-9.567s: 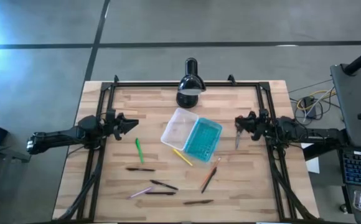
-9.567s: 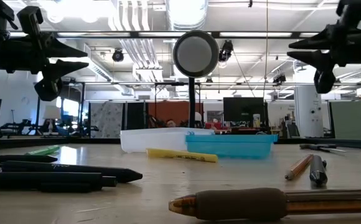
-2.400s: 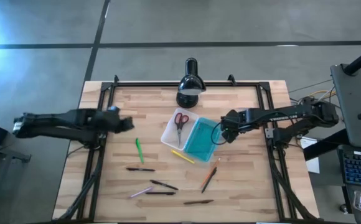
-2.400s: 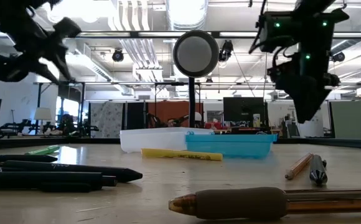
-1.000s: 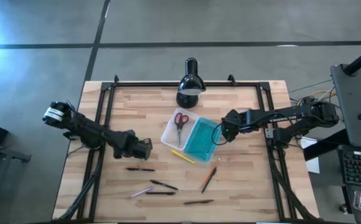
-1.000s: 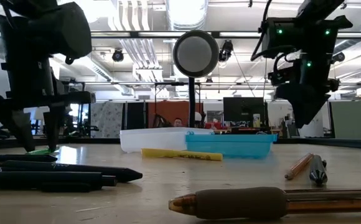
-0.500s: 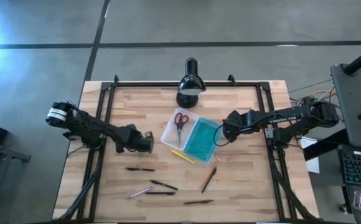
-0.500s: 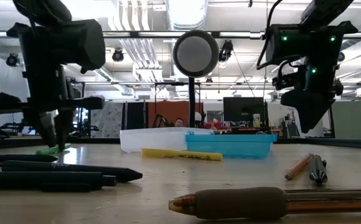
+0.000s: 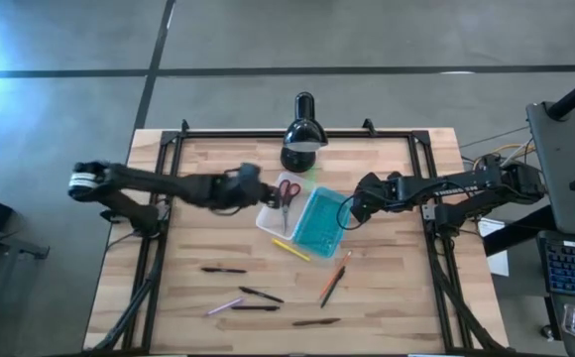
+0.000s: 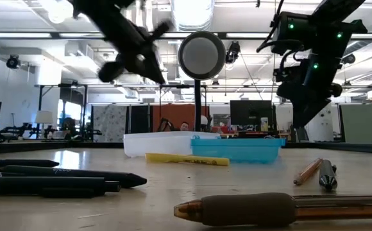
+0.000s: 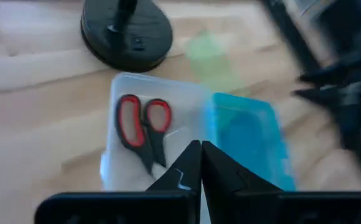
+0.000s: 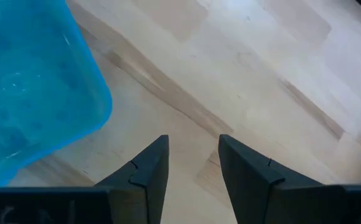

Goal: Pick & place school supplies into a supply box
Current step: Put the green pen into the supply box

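The supply box lies open at the table's middle: a clear tray (image 9: pixel 271 216) with a turquoise lid (image 9: pixel 322 220) beside it. Red-handled scissors (image 9: pixel 286 191) lie in the tray. My left gripper (image 9: pixel 265 190) hovers above the tray's left edge. Its fingers are shut, with nothing showing between them in the left wrist view (image 11: pixel 200 149). A blurred green streak (image 11: pixel 211 53) shows beyond the tray near the lamp, apart from the fingers. My right gripper (image 12: pixel 193 155) is open and empty, just right of the lid (image 12: pixel 31 87).
A black desk lamp (image 9: pixel 303 139) stands at the far middle, behind the tray. A yellow pen (image 9: pixel 290 249) lies by the lid's near edge. An orange pencil with a dark pen (image 9: pixel 333 283), other dark pens (image 9: pixel 223 269), a pink one (image 9: pixel 225 306) and a brown one (image 9: pixel 315 321) lie nearer.
My left gripper was low over the green pen at the table's left. It has risen and swung fast toward the far right, to the tray. The green pen is gone from its spot on the table. My right gripper has stayed by the lid.
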Controlling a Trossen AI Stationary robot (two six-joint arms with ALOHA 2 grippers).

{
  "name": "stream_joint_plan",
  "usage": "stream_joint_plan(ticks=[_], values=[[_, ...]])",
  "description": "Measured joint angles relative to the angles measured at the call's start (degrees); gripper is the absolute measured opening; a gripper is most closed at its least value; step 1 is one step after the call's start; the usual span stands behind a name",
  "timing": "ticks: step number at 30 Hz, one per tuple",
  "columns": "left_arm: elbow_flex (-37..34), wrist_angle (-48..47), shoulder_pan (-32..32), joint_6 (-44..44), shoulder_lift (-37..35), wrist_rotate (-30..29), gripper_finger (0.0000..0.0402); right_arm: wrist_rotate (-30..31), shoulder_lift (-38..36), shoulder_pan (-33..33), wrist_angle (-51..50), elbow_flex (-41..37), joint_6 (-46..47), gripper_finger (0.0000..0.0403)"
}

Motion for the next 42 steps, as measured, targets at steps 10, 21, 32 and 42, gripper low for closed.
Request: stream_joint_plan(ticks=[10,21,32,42], values=[[12.53,-15.37,4.53,7.84,15.98,7.58,0.0003,-0.71,-1.37,0.17,-8.05,-0.06,11.08,0.0118],[12.75,-14.42,4.73,8.23,13.13,2.77,0.0001,19.13,-23.67,1.61,-22.44,-0.04,36.27,0.0118],[12.64,-15.53,4.73,7.57,11.14,5.72,0.0045,-5.45,-13.32,-16.15,-8.46,1.91,-0.73,0.0159],[12.42,-21.36,1.28,4.35,6.97,4.27,0.0091,-6.12,10.21,-31.46,-15.82,17.67,-22.02,0.0225]])
